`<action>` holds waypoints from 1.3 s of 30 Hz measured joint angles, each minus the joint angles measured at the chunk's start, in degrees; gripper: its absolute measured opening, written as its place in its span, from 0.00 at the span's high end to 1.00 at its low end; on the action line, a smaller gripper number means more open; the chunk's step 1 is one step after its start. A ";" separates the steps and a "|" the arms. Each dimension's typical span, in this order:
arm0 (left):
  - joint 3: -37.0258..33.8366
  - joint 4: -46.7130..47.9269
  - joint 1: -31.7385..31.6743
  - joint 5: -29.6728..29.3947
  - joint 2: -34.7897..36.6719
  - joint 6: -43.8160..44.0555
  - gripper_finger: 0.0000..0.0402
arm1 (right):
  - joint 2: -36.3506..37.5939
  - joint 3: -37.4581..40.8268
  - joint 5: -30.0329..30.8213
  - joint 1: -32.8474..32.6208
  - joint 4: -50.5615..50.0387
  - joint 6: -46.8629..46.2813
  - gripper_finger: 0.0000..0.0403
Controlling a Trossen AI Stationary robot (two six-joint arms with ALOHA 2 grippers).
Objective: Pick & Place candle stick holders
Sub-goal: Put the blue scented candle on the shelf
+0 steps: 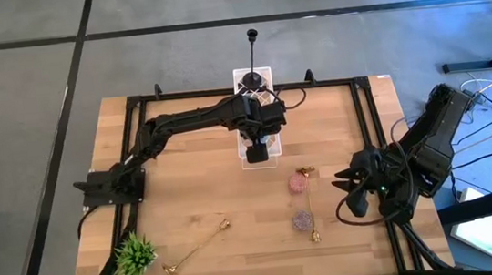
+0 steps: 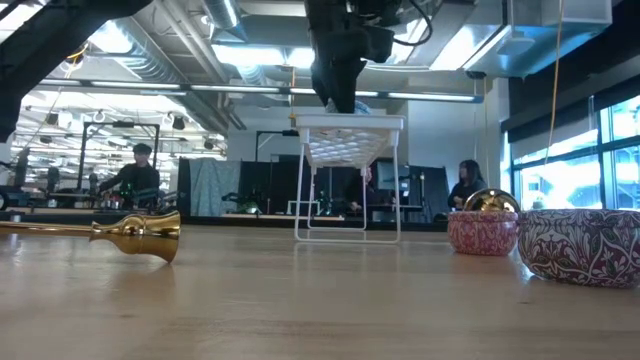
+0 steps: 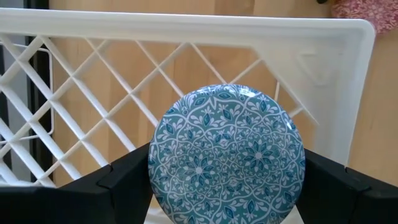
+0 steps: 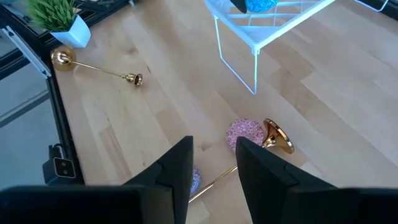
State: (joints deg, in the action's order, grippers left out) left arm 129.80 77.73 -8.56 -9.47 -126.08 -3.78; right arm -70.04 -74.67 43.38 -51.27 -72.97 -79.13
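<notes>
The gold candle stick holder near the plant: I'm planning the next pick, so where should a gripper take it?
Grip the gold candle stick holder mid-stem, coming straight down with fingers across the stem. It lies flat and thin on the table, clear of the plant, so the stem seems the easiest part.

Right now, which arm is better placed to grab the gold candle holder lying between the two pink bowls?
Right. The right gripper hovers mostly closed beside that gold candle holder, while the left gripper is busy holding a blue patterned disc over the white rack.

Overhead looks straight down; low looks level; both share the white rack [image 1: 256, 118]
</notes>
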 joint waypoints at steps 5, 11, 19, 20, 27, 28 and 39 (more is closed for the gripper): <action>0.00 0.01 0.04 0.02 0.00 0.01 0.22 | 0.00 0.00 0.11 0.00 0.05 -0.13 0.69; 0.00 0.09 0.11 0.07 0.00 0.04 0.22 | 0.00 0.00 0.11 0.02 0.04 -0.13 0.69; 0.02 0.17 0.22 1.08 0.00 -0.45 0.22 | 0.00 0.00 0.09 1.42 0.20 -0.13 0.69; 0.02 0.18 0.22 1.33 0.00 -0.59 0.22 | 0.00 0.00 0.09 1.56 0.34 -0.11 0.69; 0.07 0.23 0.26 1.64 0.00 -1.52 0.21 | 0.00 0.00 0.06 1.79 0.43 0.29 0.69; 0.07 0.25 0.26 1.64 -0.02 -1.54 0.21 | 0.00 0.00 0.09 1.79 0.39 0.30 0.69; 0.07 0.23 0.28 1.09 -0.11 -2.97 0.05 | -0.01 0.00 0.84 1.80 0.36 0.50 0.69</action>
State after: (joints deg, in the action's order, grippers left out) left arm 129.86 77.96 -8.27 -8.38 -126.19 -6.75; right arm -70.05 -74.67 44.22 -49.46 -72.61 -78.63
